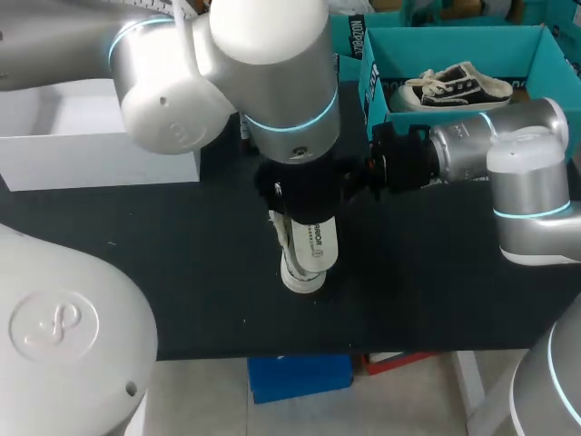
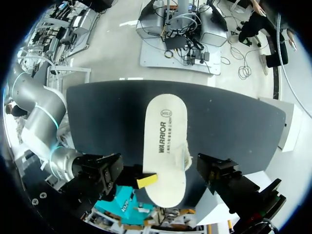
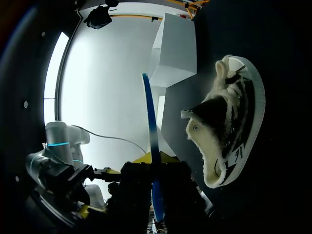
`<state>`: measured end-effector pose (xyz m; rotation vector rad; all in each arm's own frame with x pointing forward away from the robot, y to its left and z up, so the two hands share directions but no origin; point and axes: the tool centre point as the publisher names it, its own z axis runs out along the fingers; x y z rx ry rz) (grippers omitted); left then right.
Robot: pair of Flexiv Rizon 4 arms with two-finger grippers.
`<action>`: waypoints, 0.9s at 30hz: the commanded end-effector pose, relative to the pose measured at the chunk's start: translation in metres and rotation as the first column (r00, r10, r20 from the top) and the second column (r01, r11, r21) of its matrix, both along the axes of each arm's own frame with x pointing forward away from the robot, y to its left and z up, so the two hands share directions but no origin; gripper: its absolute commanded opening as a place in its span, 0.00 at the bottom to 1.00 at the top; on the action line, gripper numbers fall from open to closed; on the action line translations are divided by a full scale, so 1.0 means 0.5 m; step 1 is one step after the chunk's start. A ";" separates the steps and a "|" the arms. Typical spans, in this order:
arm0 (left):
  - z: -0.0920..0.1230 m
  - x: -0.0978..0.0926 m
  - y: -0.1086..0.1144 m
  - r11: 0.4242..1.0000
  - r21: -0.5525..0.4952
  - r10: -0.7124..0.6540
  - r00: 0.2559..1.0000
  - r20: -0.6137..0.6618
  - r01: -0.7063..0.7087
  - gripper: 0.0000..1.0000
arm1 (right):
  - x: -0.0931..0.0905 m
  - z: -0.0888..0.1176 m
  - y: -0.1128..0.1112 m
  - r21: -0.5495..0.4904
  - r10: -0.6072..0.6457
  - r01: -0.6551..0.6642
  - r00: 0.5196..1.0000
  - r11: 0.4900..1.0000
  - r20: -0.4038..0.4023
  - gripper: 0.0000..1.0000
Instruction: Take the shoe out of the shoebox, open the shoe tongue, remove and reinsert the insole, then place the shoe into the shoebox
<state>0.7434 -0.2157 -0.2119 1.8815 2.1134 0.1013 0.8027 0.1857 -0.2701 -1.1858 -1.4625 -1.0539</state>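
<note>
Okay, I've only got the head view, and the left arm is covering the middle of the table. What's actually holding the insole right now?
Observer: The right gripper; its wrist view shows the insole edge-on between its fingertips.
Operator: Is it inside the shoe?
Observer: No. That view shows the shoe standing upright on the table, below the insole and apart from it.
Operator: Where along the insole is the grip?
Observer: At one end; the left wrist view shows a yellow fingertip on the printed face there.
</note>
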 end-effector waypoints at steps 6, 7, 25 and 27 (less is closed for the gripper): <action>-0.012 0.033 -0.003 1.000 -0.006 -0.007 1.000 -0.009 0.007 1.00 | 0.001 -0.001 0.003 -0.002 0.000 0.000 1.000 1.000 -0.001 0.00; -0.012 0.039 -0.002 1.000 -0.006 -0.007 1.000 -0.009 0.007 1.00 | 0.001 -0.001 0.003 -0.002 0.000 0.000 1.000 1.000 -0.001 0.00; -0.017 0.150 0.018 1.000 0.007 0.014 0.999 -0.030 -0.014 1.00 | 0.001 -0.001 0.003 -0.002 0.000 0.000 1.000 1.000 -0.001 0.00; -0.014 0.161 0.022 1.000 0.008 0.016 0.999 -0.029 -0.016 1.00 | 0.001 -0.001 0.003 -0.002 0.000 0.000 1.000 1.000 -0.001 0.00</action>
